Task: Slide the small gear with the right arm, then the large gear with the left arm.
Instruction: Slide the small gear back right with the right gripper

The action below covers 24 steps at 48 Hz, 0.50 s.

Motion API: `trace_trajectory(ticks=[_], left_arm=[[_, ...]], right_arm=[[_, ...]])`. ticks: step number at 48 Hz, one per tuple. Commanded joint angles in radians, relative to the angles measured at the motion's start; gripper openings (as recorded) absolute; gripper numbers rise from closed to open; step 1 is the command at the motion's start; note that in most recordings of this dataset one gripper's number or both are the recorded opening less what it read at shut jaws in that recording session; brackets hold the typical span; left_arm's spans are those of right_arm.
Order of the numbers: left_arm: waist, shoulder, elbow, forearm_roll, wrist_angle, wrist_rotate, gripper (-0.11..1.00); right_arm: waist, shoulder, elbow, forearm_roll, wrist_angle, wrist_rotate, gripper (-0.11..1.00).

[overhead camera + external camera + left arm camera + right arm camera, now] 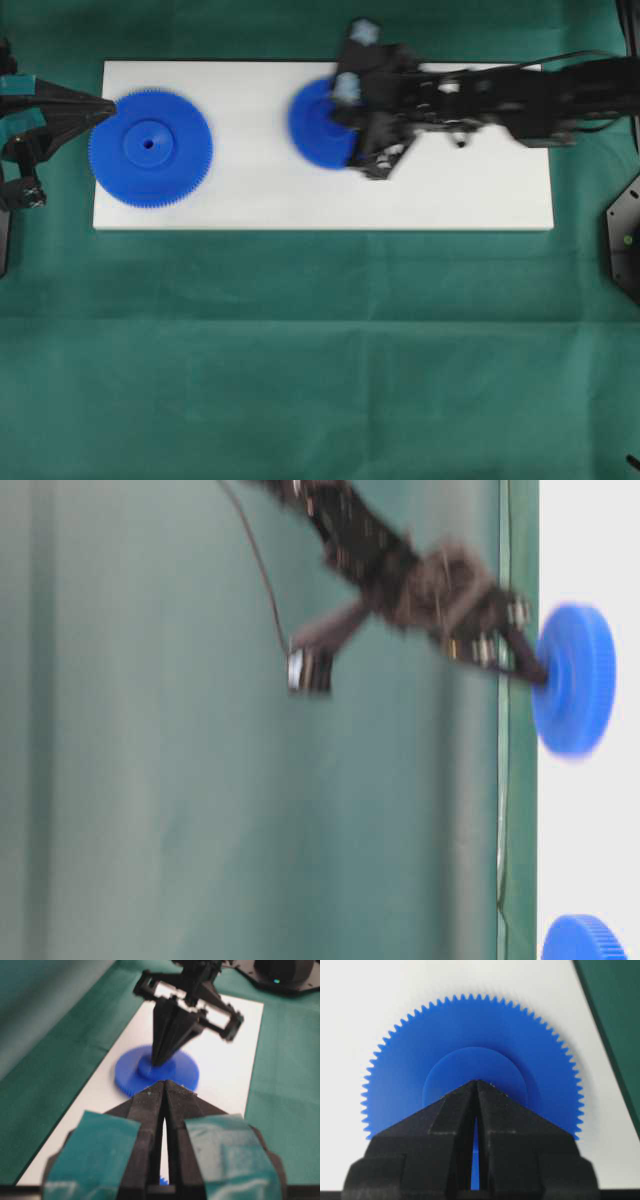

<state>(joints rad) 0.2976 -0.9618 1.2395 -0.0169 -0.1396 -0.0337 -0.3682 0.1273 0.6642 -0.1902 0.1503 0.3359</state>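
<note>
The small gear lies near the middle of the white board, blurred. My right gripper reaches in from the right, shut, and its tip rests on the gear's raised hub. In the right wrist view the shut tips meet over the hub with nothing between them. At the board's left end is the large gear. Well above it and not touching it is my left gripper, which is shut and empty. From the left wrist, the left gripper points at the small gear and the right gripper.
The board lies on a green cloth that covers the table. A black base plate sits at the right edge. The board's right half is bare white under the right arm.
</note>
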Motion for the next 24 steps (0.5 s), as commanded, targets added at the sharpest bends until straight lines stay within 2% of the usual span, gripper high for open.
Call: trace_trajectory(ticks=[1,13,24], left_arm=[[0.002,0.003,-0.008,-0.002,-0.008,0.000,-0.01],[0.002,0.003,-0.008,0.000,-0.012,0.000,-0.01],[0.002,0.003,-0.009,-0.002,-0.026,-0.002,-0.01]], right_arm=[[-0.048,-0.055,0.118,-0.002,0.002,0.021,0.50],[-0.132,-0.305,0.422,-0.002,-0.011,0.104,0.50],[-0.144,-0.526,0.575,-0.002,-0.020,0.178,0.50]])
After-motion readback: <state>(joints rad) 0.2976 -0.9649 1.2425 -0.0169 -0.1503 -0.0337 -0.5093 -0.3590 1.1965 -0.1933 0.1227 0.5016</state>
